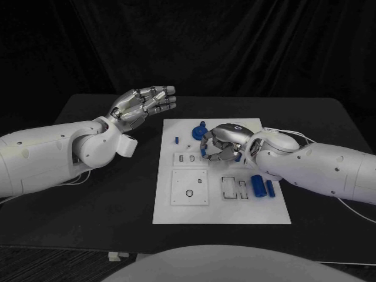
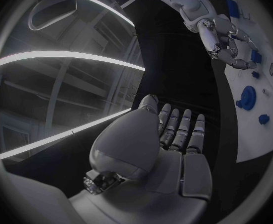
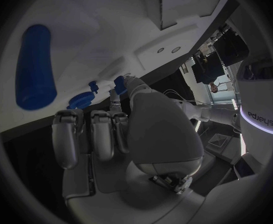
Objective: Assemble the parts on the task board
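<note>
Fingers of my left hand [image 1: 143,104] lie straight and side by side, thumb apart, holding nothing; the hand hangs raised above the black table [image 1: 95,194], off toward ten o'clock from the task board [image 1: 222,208] and clear of its edge. My left wrist view shows the same hand [image 2: 167,144] from behind, palm bare and its fingers [image 2: 185,129] pointing forward. The white board lies in the middle of the table, its long sides running from twelve to six o'clock. On its left half a small blue part [image 1: 177,140] stands near the top edge, with white inset plates below it toward six o'clock. A round blue part [image 1: 198,130] sits at about twelve o'clock on the board, just beside my right hand [image 1: 222,143]. That hand hovers low over the upper middle of the board, fingers curled downward and inward; I cannot tell whether they pinch a part or only touch the board. My right wrist view shows a blue toothed part [image 3: 81,99] close to the tips of those fingers [image 3: 102,134], contact unclear. At about four o'clock on the board two blue cylinders lie side by side: a thicker one [image 1: 257,185] and a thinner one [image 1: 271,188], beside a recess with dark outlines.
</note>
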Robot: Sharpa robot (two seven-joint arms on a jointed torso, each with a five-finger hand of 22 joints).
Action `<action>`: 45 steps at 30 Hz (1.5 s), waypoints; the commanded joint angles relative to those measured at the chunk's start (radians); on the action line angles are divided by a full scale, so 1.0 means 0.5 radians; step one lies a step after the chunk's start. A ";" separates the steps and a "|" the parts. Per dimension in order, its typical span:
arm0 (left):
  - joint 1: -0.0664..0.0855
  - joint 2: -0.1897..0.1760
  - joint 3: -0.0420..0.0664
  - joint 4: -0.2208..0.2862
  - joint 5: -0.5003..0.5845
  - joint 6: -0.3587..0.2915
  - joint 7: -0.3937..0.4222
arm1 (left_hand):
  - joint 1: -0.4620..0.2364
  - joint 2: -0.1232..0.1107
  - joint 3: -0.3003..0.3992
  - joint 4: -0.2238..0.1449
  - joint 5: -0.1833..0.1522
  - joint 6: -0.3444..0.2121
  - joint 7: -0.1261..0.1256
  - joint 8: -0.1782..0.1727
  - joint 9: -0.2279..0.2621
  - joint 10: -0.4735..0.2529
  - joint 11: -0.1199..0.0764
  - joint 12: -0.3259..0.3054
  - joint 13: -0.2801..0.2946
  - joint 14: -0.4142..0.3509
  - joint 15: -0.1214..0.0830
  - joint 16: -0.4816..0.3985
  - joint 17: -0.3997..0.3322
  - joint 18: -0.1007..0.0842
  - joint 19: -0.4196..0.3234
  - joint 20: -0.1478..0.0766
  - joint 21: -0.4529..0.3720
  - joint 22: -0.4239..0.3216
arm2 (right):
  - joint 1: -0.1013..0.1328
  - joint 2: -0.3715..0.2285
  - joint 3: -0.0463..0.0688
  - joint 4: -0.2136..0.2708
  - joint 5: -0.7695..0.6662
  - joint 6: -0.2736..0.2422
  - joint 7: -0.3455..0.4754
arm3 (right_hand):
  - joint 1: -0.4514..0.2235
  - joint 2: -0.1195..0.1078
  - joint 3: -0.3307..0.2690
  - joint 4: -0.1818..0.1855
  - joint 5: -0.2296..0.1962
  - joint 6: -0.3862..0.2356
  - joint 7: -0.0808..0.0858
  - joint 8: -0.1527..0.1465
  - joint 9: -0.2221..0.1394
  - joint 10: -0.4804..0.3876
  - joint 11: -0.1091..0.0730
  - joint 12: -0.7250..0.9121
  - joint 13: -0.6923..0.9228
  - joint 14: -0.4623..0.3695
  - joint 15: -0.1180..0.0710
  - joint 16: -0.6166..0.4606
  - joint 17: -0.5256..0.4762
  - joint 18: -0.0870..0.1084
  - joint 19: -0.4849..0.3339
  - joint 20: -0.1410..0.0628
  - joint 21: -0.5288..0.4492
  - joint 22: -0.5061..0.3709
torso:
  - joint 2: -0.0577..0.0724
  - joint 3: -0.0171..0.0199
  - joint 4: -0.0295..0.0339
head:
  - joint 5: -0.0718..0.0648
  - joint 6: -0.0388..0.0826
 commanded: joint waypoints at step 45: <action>-0.007 0.012 0.003 -0.015 0.006 0.035 0.023 | 0.025 0.001 0.021 0.000 0.009 -0.016 0.006 0.002 -0.002 -0.012 -0.001 -0.016 0.000 -0.007 0.003 -0.008 -0.001 -0.024 0.001 -0.003 -0.004 -0.003 | -0.025 0.037 0.001 -0.064 -0.025 0.169 -0.044 | -0.090 -0.021 -0.010 -0.061 -0.257 -0.213 0.019 -0.256 -0.137 0.212 0.012 0.005 0.526 0.210 0.018 0.005 0.527 0.008 0.155 0.019 -0.047 0.495 | 0.000 0.0000 0.001 | -0.008 0.000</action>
